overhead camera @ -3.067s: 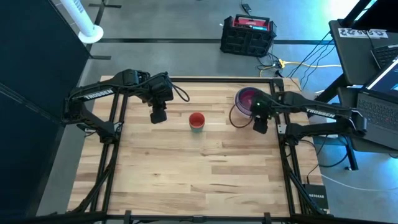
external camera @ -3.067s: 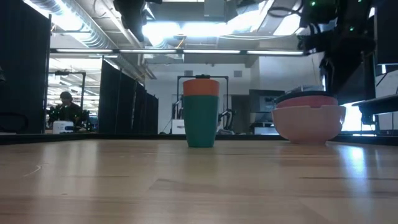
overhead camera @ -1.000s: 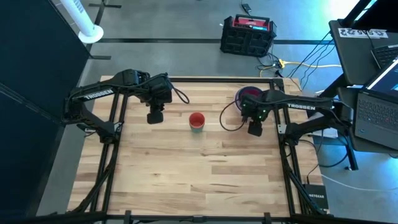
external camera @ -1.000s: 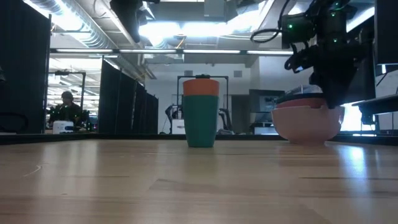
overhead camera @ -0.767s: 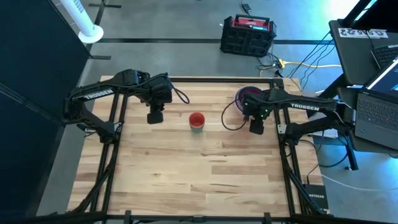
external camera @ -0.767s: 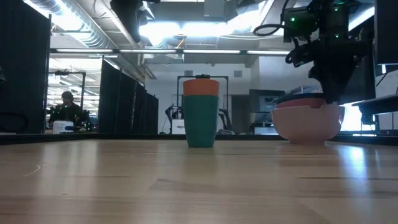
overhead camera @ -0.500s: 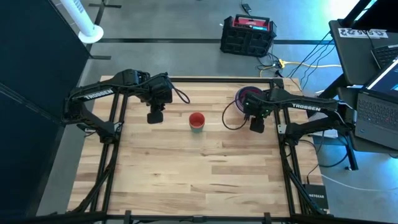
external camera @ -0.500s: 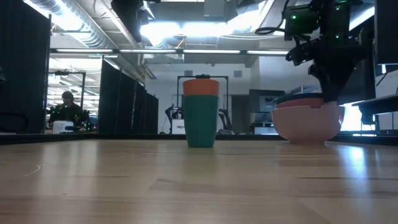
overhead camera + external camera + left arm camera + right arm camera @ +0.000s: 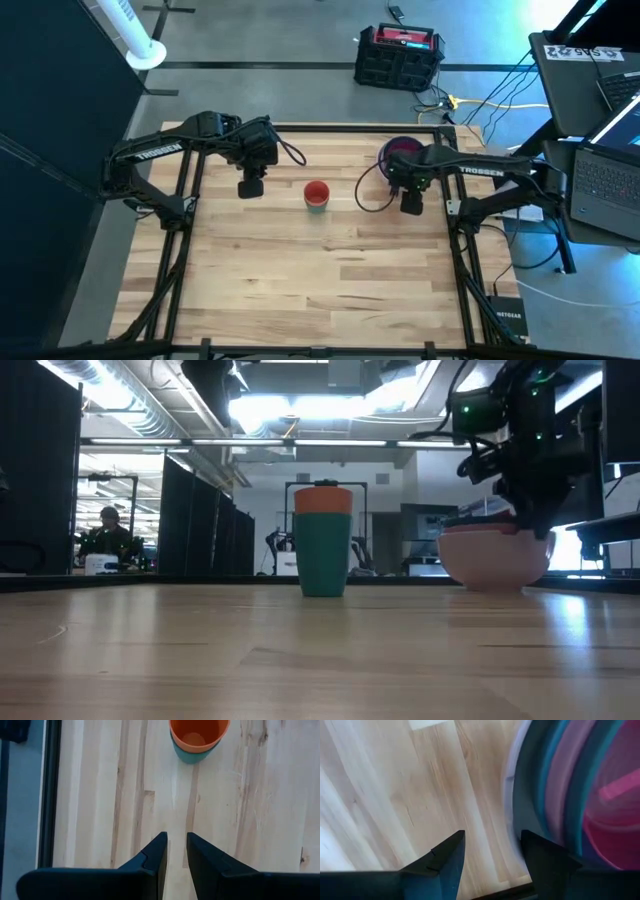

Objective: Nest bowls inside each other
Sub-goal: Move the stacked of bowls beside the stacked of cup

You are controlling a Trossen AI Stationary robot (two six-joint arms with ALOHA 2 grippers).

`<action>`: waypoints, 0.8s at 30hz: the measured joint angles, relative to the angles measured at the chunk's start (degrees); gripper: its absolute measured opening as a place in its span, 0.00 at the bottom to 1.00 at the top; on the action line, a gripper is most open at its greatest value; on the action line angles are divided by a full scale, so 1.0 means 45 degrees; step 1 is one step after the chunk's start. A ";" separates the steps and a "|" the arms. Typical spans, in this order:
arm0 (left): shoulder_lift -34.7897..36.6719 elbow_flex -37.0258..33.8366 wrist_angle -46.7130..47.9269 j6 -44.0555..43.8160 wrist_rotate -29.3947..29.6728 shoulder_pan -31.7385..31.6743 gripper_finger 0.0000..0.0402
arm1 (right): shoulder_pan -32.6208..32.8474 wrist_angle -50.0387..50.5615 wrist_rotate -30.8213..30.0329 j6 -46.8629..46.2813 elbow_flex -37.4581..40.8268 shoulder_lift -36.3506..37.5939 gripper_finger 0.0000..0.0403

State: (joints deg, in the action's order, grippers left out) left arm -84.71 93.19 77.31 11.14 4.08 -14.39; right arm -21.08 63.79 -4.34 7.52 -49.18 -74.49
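Note:
A nested stack of bowls (image 9: 399, 151) rests by its base at the table's far right; in the low view the bowls (image 9: 495, 557) show a pale outer one with pink ones inside. In the right wrist view the bowls (image 9: 580, 805) show white, blue, teal and pink rims. My right gripper (image 9: 410, 204) points down, open, at the stack's near-right rim, one finger over the table and one over the bowls. My left gripper (image 9: 249, 188) hangs high over the far left, its fingers (image 9: 155, 856) slightly parted on nothing. My right gripper (image 9: 492, 852) stands astride the stack's rim from above. Whether a finger touches the rim, I cannot tell.
An orange cup inside a teal cup (image 9: 316, 195) stands upright at the table's far middle, between the two grippers. The near half of the wooden table (image 9: 320, 290) is bare. A black and red crate (image 9: 398, 56) sits on the floor beyond the far edge.
My right gripper has turned slightly and come down a little at the bowl stack's rim, staying open. The bowls and the cups have kept still.

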 joint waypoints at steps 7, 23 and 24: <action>0.0000 0.0000 0.0002 0.0000 -0.0005 0.0000 0.14 | 0.0015 -0.0110 -0.0083 0.0004 0.0052 -0.0364 0.45; 0.0000 0.0000 0.0013 0.0180 0.0000 0.0000 0.14 | 0.0003 -0.0050 -0.0624 -0.0082 -0.0064 -0.0416 0.12; 0.0000 0.0000 0.0014 0.0202 0.0000 0.0000 0.14 | 0.0004 -0.0046 -0.0600 -0.0063 -0.0083 -0.0417 0.10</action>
State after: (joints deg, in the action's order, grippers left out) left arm -84.71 93.19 77.37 12.04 4.08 -14.39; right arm -21.06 63.59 -7.04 7.23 -49.56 -76.37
